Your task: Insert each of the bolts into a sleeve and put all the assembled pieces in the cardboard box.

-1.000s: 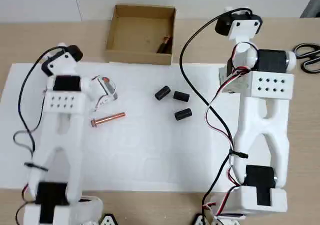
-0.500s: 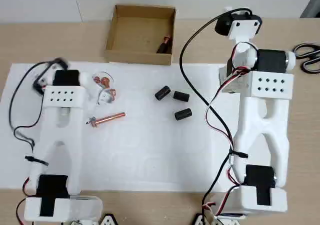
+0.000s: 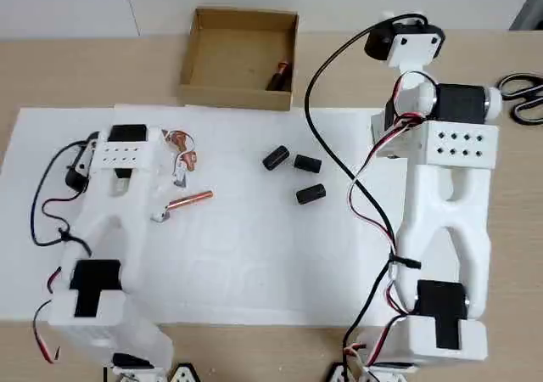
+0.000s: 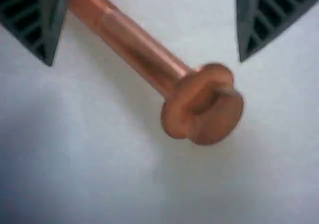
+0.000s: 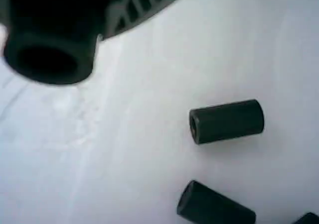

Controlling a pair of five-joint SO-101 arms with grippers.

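Desk (image 3: pixel 51 59), pale wood, carries a white sheet (image 3: pixel 254 263). The left arm (image 3: pixel 110 221) leans over the sheet's left part. The right arm (image 3: pixel 445 195) runs up its right side. The cardboard box (image 3: pixel 199 55) sits on bare desk just beyond the sheet's far edge, well apart from both hands. Scissors (image 3: pixel 522 93) lie at the desk's right edge.

Left hand (image 4: pixel 144 58): jaws wide apart, nothing gripped. The tips straddle the shank of a loose bolt (image 4: pixel 199 104), copper, lying flat on the sheet. One tip overlaps the shank; cannot tell if it touches.

Right hand (image 5: pixel 75 20): appears closed around the held sleeve (image 5: pixel 50 59), black, bore facing the camera, raised above the sheet near the loose sleeves.

Progress, as judged: early.
- One assembled piece (image 3: pixel 278 76) lies in the box against its right wall.
- The loose bolt is not yet lifted.
- The held sleeve looks ready to receive it.
- Mating and boxing are still to come, then the remaining sleeves.

Counts:
- Arms: two.
- Box: one.
- Scissors: one pair.
- Bolts: at least three, two or more loose on the sheet and one boxed.
- Sleeves: five. Three are loose mid-sheet, two side by side (image 3: pixel 276 157) (image 3: pixel 307 164) and one nearer (image 3: pixel 310 194). One is in the right hand and one is on the boxed bolt.
- Cannot tell whether more bolts are hidden.
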